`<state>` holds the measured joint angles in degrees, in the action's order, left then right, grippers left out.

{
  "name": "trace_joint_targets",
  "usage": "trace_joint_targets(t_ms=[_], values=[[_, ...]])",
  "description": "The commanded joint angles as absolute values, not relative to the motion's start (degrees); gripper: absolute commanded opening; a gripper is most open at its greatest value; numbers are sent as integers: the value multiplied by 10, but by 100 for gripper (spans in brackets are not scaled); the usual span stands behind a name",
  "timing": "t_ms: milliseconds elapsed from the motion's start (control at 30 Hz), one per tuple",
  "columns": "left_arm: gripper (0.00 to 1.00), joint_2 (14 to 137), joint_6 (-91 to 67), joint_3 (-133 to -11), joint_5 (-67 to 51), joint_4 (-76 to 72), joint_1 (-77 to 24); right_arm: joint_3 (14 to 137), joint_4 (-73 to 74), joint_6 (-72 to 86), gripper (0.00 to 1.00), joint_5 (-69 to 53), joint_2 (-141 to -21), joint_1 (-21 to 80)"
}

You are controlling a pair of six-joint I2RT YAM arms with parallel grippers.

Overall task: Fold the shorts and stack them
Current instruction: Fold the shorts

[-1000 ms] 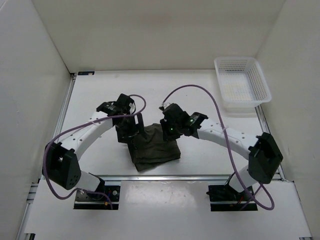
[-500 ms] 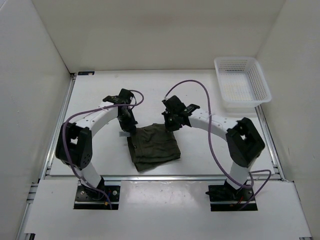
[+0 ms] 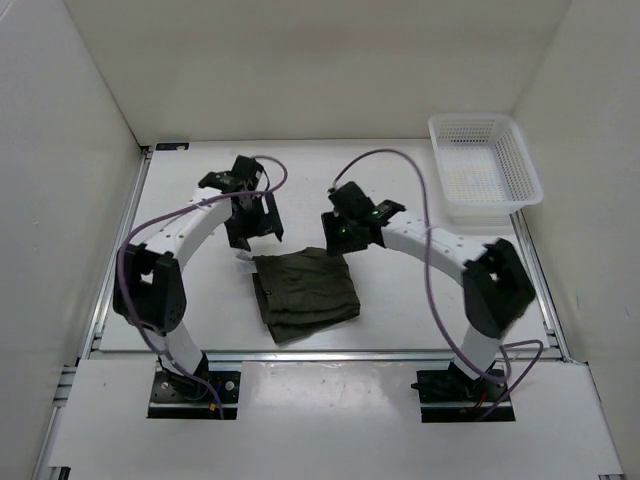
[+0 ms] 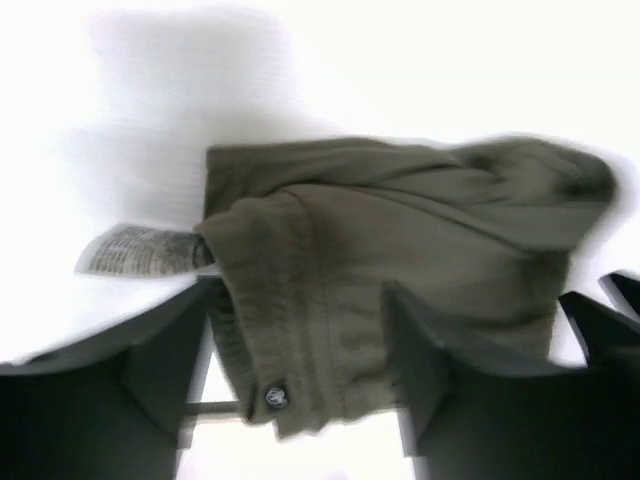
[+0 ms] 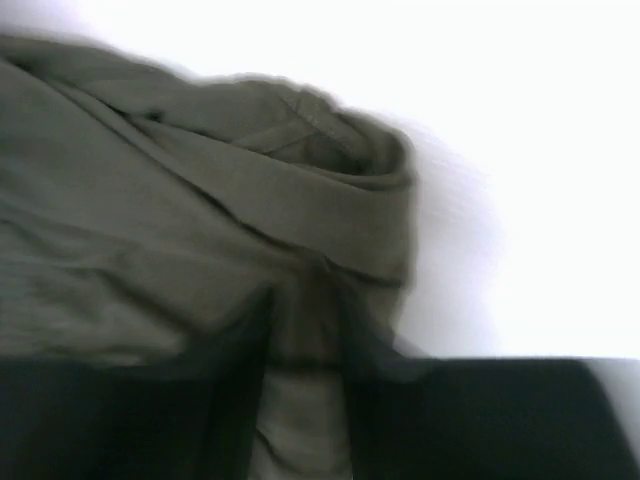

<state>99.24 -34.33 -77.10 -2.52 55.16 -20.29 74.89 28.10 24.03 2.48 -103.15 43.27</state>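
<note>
The dark olive shorts (image 3: 305, 295) lie folded in a squarish bundle on the white table, near its front middle. My left gripper (image 3: 257, 228) hovers over their far left corner. In the left wrist view it (image 4: 300, 300) is open, its fingers (image 4: 150, 350) wide apart either side of the gathered waistband of the shorts (image 4: 400, 240). My right gripper (image 3: 340, 238) is at the far right corner. In the blurred right wrist view it (image 5: 305, 290) stands a little open, with a fold of the shorts (image 5: 150, 230) in the gap.
A white mesh basket (image 3: 470, 120) stands at the back right. A white care label (image 4: 140, 250) sticks out of the shorts onto the table (image 3: 430, 300). White walls close in the left, right and far sides.
Both grippers moved from over the shorts to their far edge, shut there, and have now opened and sunk slightly. The bundle lies flatter.
</note>
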Motion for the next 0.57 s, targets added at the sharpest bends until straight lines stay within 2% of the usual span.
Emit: trace_joint_targets(t_ms=[0,33,67,133,300,533], values=[[95,896,-312,-866,-1,607,-192,803,344,236,56,146,-907,428],[100,870,-302,-881,4,627,-186,809,353,230,70,169,-886,428],[100,855,-295,-894,12,634,-185,809,364,230,89,194,-867,423],[100,817,-287,-928,22,645,-166,796,390,235,100,249,-811,403],[100,740,-281,-968,86,664,-129,752,449,266,100,314,-699,339],[100,600,-302,-894,124,604,-100,644,469,292,95,333,-582,275]])
